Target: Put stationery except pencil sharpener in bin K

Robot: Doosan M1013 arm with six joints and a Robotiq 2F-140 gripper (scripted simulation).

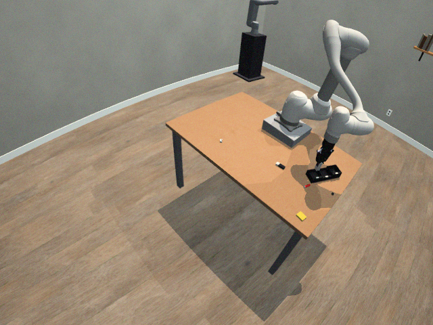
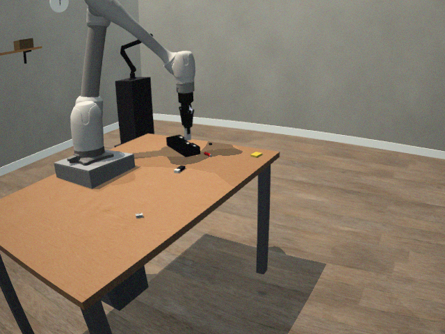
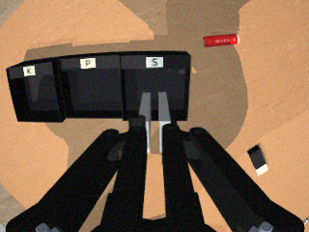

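My gripper [image 1: 318, 167] [image 2: 187, 138] [image 3: 154, 104] is shut and empty, its fingertips over bin S [image 3: 188, 92]. A narrow gap shows between them. Bin K [image 3: 13, 97] is at the far end of the black bin row [image 1: 322, 179] [image 2: 179, 146], which appears flat on the table. A black-and-white eraser-like block [image 1: 280, 165] [image 2: 179, 169] [image 3: 258, 159] lies beside the bins. A yellow pad [image 1: 301, 216] [image 2: 256, 154] lies near the table corner. A small whitish piece [image 1: 220, 140] [image 2: 139, 216], perhaps the sharpener, lies far off. The bins' dark insides are hard to read.
Bin P [image 3: 103, 63] is between K and S. A red cylinder [image 1: 306, 185] [image 2: 207, 154] [image 3: 220, 41], like a battery, lies near the S end. A small black thing [image 1: 332, 193] [image 2: 210, 143] lies near the table edge. The grey arm base [image 1: 279, 133] [image 2: 91, 172] stands on the table.
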